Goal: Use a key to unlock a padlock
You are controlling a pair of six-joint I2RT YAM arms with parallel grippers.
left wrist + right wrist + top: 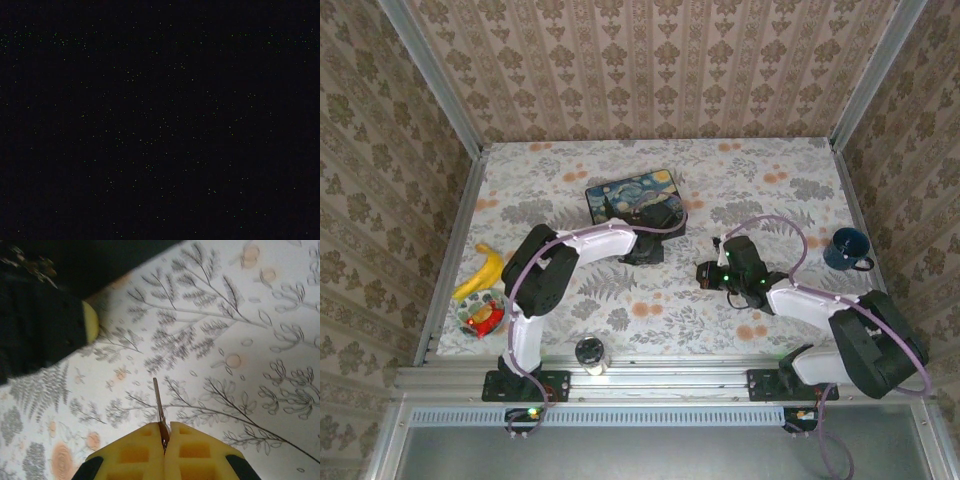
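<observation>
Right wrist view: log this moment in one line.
right gripper: shut on slim yellowish metal key | key: blade sticks out over floral tablecloth

At 6 o'clock, the right gripper [164,439] presents two yellow waffle-patterned pads [132,455] pressed together. Clamped in the seam between them is the key [158,402], a thin metal blade that sticks out toward 12 o'clock, leaning slightly to 11, its tip free above the cloth. The floral tablecloth [230,330], printed with grey ferns and orange blossoms, spreads behind it. At 10 o'clock sits a dark blurred body [37,327] with a pale yellow pad [90,321] on its edge, well apart from the key
</observation>
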